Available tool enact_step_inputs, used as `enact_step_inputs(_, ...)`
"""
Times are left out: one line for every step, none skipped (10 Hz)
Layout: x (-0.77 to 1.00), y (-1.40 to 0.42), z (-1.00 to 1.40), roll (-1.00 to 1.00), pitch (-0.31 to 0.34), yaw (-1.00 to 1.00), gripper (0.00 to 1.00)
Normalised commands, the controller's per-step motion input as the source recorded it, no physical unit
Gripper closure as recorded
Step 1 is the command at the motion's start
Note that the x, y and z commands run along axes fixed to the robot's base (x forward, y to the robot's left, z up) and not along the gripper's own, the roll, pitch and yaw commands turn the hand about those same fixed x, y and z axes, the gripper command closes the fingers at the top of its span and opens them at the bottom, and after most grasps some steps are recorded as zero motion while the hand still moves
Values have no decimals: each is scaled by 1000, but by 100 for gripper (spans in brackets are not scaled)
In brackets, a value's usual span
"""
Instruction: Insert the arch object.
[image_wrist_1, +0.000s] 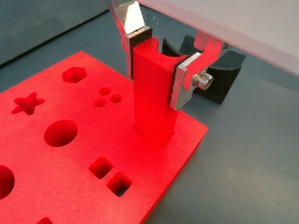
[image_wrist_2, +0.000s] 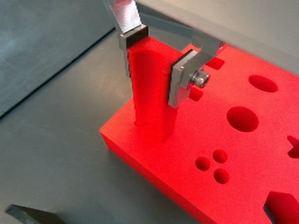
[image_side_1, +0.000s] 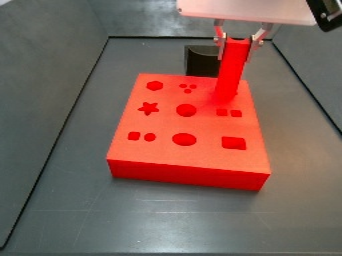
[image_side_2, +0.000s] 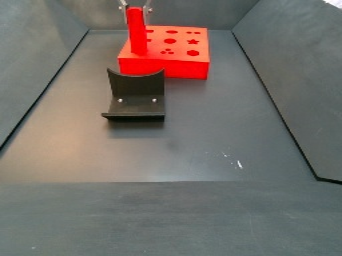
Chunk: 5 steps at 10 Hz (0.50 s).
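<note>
The arch object (image_wrist_1: 155, 96) is a long bright-red bar standing upright, its lower end at the red board (image_wrist_1: 82, 166) near one corner. It also shows in a wrist view (image_wrist_2: 156, 92) and in both side views (image_side_1: 230, 72) (image_side_2: 136, 30). My gripper (image_wrist_1: 163, 54) is shut on the bar's upper end, its silver fingers (image_wrist_1: 187, 79) pressed to both sides. The gripper shows too in a wrist view (image_wrist_2: 160, 57) and a side view (image_side_1: 238, 40). Whether the bar's foot is inside a hole is hidden by the bar itself.
The red board (image_side_1: 160, 170) has several shaped holes: star, circles, squares, hexagon. The dark fixture (image_side_2: 135, 96) stands on the grey floor beside the board, and shows behind the bar in a wrist view (image_wrist_1: 219, 74). Grey walls (image_side_2: 40, 90) ring the floor.
</note>
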Motion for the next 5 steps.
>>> enact_step_inputs(329,-57,0,54,234,-220,100)
enact_step_inputs(17,0,-40,0,0,-20,100)
enact_step_inputs(0,-26,-571,51,-9,-54,100)
enact_step_inputs(-54,0,-1000,0,-126,-66,100)
enact_step_inputs(-100,0,-1000,0,-94,-100,100)
